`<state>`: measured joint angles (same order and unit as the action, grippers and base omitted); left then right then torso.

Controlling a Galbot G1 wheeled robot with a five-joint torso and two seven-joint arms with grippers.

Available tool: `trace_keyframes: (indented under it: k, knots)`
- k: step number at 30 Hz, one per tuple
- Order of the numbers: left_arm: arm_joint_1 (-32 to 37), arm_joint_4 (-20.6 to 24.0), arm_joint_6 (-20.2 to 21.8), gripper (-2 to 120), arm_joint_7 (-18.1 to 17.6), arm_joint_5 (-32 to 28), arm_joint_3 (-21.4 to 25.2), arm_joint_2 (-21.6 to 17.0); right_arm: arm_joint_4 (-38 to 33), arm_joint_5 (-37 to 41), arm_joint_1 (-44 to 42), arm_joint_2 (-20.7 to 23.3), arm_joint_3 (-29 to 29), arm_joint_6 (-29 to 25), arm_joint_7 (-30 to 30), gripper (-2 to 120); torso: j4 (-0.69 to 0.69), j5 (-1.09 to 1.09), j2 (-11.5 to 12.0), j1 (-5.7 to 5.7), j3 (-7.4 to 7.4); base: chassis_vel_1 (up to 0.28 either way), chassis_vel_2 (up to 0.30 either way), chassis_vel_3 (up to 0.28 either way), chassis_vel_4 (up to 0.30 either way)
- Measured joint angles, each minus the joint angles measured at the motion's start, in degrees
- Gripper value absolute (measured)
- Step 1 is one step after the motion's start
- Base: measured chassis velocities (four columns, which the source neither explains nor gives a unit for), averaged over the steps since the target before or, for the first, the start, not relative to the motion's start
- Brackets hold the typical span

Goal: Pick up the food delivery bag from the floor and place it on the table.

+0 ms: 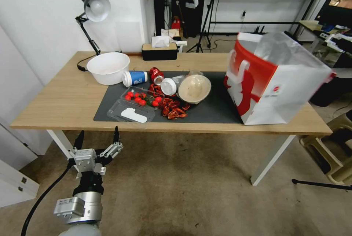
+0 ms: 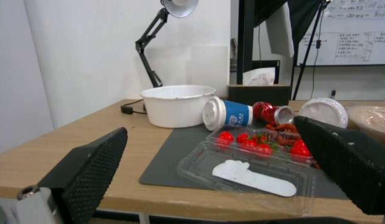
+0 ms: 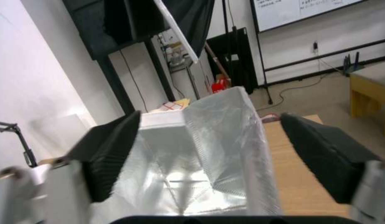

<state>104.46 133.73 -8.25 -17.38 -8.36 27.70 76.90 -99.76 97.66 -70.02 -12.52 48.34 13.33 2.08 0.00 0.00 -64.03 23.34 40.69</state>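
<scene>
The red-and-white food delivery bag [image 1: 278,82] stands upright on the right end of the light-wood table [image 1: 55,104], partly on the dark grey mat [image 1: 216,107], its mouth open and foil lining showing. In the right wrist view my right gripper [image 3: 209,116] hovers open just above the bag's foil inside [image 3: 209,161], nothing between its fingers. My left gripper [image 1: 99,131] hangs open below the table's front edge at the left, over the floor [image 1: 183,192]. In its wrist view the left gripper [image 2: 210,124] faces the table's clutter.
On the mat lie a clear tray of tomatoes [image 1: 141,100], red food scraps [image 1: 174,109], a tipped blue cup [image 1: 135,78], cans [image 1: 157,74] and a bowl [image 1: 194,88]. A white bowl [image 1: 108,67], a lamp [image 1: 93,8] and a tissue box [image 1: 160,51] stand behind. A stool [image 1: 330,151] stands on the right.
</scene>
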Motion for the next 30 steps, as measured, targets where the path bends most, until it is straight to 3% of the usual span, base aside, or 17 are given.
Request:
trace_keyframes:
  k: [2, 16, 25, 30]
  knots:
    - [0.0, 0.18, 0.0, 100, 0.0, -0.05, 0.05, -0.09, -0.15, -0.19, -0.03, -0.08, 0.04, 0.06, -0.01, 98, 0.0, 0.0, 0.0, 0.0, 0.0, 0.0, 0.0, 0.0, 0.0]
    - [0.02, 0.79, 0.02, 100, -0.2, -1.01, 0.61, -0.58, -2.81, -1.56, -0.97, -1.15, 0.96, 0.11, 0.54, 100, 0.0, 0.0, 0.0, 0.0, 0.0, 0.0, 0.0, 0.0, 0.0]
    - [0.06, 0.97, 0.03, 100, -0.06, -1.14, 0.95, -0.52, -10.82, -12.96, -5.29, -5.45, 4.17, -3.81, 2.13, 100, 0.0, -0.01, 0.0, 0.0, 0.0, 0.0, 0.0, 0.0, 0.0]
    - [0.11, 1.13, 0.1, 100, 0.41, -1.23, 1.1, -0.42, -16.46, -22.88, -9.05, -9.26, 5.3, -8.95, 1.27, 100, 0.01, -0.01, 0.0, 0.0, 0.0, 0.0, 0.0, 0.0, 0.0]
